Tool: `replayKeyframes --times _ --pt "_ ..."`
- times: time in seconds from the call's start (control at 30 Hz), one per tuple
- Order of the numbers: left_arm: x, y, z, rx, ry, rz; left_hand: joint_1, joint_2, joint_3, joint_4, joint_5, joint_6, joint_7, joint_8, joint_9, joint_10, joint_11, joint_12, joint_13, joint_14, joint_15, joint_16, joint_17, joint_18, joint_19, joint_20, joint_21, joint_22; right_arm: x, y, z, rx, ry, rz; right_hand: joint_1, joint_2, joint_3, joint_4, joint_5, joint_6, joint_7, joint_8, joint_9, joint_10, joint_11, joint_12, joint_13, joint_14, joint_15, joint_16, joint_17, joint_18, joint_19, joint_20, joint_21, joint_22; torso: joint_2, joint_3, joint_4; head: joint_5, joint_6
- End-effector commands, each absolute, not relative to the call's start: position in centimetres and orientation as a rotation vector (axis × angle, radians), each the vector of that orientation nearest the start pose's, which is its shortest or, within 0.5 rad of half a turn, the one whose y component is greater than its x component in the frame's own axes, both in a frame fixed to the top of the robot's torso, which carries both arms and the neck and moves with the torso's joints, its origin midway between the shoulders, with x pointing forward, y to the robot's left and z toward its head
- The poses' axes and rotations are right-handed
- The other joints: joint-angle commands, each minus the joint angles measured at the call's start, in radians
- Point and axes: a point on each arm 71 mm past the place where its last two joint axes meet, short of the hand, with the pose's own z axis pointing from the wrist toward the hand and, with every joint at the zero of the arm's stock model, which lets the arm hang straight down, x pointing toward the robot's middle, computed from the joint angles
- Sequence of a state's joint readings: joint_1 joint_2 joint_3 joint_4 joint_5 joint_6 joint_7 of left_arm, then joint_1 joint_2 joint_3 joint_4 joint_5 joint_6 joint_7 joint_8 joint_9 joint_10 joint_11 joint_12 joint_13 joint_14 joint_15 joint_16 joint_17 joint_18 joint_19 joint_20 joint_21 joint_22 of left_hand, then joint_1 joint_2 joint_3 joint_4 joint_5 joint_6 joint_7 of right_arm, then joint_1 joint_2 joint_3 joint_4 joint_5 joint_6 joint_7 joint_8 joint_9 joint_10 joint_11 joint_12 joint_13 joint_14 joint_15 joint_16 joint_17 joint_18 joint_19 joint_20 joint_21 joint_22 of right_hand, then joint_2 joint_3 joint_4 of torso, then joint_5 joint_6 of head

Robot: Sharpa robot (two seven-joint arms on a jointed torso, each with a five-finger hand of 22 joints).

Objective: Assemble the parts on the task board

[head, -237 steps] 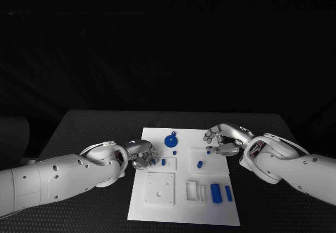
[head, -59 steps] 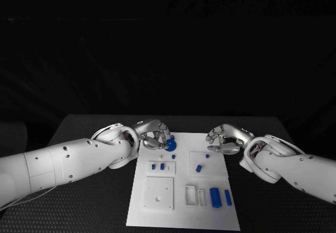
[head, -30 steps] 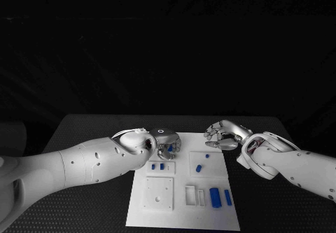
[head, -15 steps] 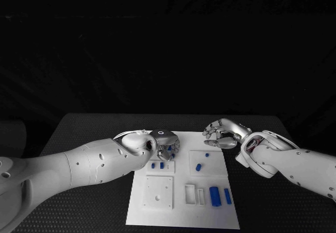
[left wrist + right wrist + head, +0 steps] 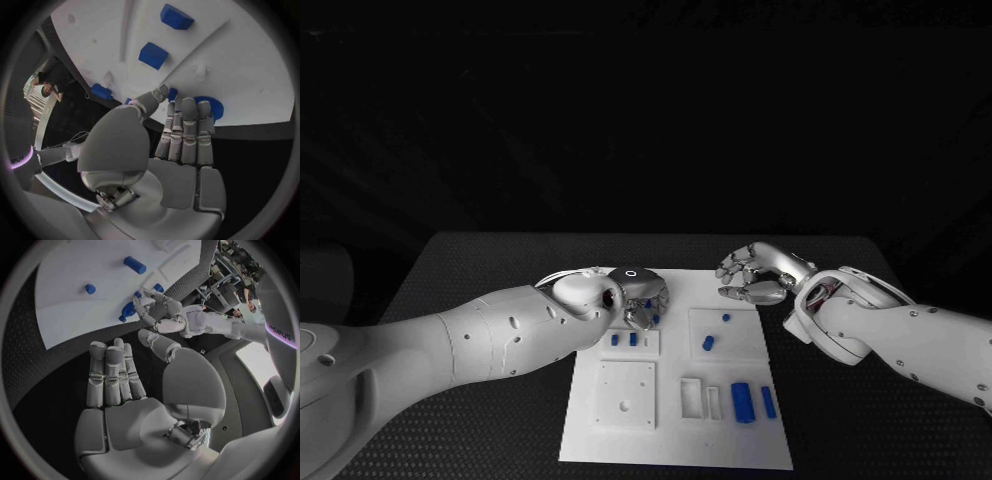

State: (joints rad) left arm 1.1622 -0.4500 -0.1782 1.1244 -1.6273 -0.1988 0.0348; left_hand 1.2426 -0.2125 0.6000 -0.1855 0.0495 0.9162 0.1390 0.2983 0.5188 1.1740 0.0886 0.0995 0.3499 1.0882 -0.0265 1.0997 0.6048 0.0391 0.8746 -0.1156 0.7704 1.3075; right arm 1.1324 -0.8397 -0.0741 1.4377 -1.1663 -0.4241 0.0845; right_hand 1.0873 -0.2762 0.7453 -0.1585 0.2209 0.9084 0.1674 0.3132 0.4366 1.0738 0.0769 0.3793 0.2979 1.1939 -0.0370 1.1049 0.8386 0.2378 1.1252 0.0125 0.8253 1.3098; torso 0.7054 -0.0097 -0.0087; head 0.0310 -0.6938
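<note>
Left hand (image 5: 640, 293) reaches over the task board's (image 5: 678, 448) far end, fingertips (image 5: 189, 107) on the blue gear (image 5: 209, 107), which the wrist view shows. Right hand (image 5: 756, 277) hovers beside it, fingers apart, holding nothing.

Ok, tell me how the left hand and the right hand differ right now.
The left hand is down over the task board, its fingertips at the blue gear; the right hand hangs by the board's far right corner, touching no part. The left hand's fingers are part open at the gear, while the right hand's fingers lie apart with nothing in them. Both are silver hands on white arms.
</note>
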Motion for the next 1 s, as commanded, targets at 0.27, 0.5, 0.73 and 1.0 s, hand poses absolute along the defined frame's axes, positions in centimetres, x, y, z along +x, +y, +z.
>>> replayKeyframes --times 0.27,0.5,0.73,1.0 --pt "50.64 9.4 -27.89 0.589 1.81 -0.63 -0.002 0.017 0.003 -0.002 0.007 0.005 0.004 -0.008 -0.004 0.013 -0.006 -0.004 -0.001 0.015 -0.003 0.019 0.006 0.02 0.012 -0.012 0.017 0.024 48.08 -21.97 -22.45 0.091 1.666 0.843 0.0 0.01 -0.002 0.004 0.004 -0.005 0.0 0.003 -0.001 0.006 0.0 -0.003 -0.001 -0.008 0.002 0.004 -0.002 0.024 0.0 -0.009 -0.004 0.013 -0.001 0.0006 -0.0001 -0.001 -0.001" --pt "50.55 9.24 -28.27 0.591 1.829 -0.626 -0.004 0.027 0.005 -0.001 0.006 0.004 0.006 -0.013 -0.007 0.021 -0.008 -0.001 0.0 0.018 -0.005 0.035 0.011 0.022 0.015 -0.014 0.027 0.024 48.07 -21.99 -22.42 0.091 1.666 0.844 0.0 0.01 -0.002 0.004 0.004 -0.005 0.0 0.003 -0.001 0.006 0.0 -0.003 -0.002 -0.008 0.002 0.004 -0.002 0.024 0.0 -0.009 -0.004 0.013 -0.001 0.0007 -0.0007 -0.001 -0.002" --pt "50.48 9.16 -28.46 0.596 1.842 -0.62 -0.004 0.039 0.005 -0.003 0.007 0.023 -0.001 -0.007 -0.006 0.039 -0.015 0.007 0.003 0.023 -0.011 0.058 0.017 0.024 0.02 -0.018 0.041 0.024 48.07 -21.99 -22.4 0.09 1.666 0.844 -0.001 0.01 -0.002 0.004 0.004 -0.005 0.0 0.004 -0.001 0.006 0.0 -0.003 -0.002 -0.008 0.002 0.004 -0.002 0.024 0.0 -0.009 -0.004 0.013 -0.001 0.0008 -0.0006 -0.002 -0.003" --pt "50.4 9.21 -28.5 0.602 1.848 -0.604 0.004 0.052 0.008 -0.013 0.007 0.055 -0.014 0.003 -0.003 0.072 -0.03 0.025 0.012 0.044 -0.027 0.093 0.025 0.028 0.038 -0.031 0.063 0.022 48.06 -22.04 -22.39 0.09 1.667 0.843 -0.001 0.01 -0.002 0.004 0.004 -0.005 0.0 0.004 -0.001 0.006 0.0 -0.003 -0.002 -0.008 0.002 0.004 -0.002 0.024 0.0 -0.009 -0.004 0.013 -0.001 0.0003 -0.0004 -0.003 -0.006"
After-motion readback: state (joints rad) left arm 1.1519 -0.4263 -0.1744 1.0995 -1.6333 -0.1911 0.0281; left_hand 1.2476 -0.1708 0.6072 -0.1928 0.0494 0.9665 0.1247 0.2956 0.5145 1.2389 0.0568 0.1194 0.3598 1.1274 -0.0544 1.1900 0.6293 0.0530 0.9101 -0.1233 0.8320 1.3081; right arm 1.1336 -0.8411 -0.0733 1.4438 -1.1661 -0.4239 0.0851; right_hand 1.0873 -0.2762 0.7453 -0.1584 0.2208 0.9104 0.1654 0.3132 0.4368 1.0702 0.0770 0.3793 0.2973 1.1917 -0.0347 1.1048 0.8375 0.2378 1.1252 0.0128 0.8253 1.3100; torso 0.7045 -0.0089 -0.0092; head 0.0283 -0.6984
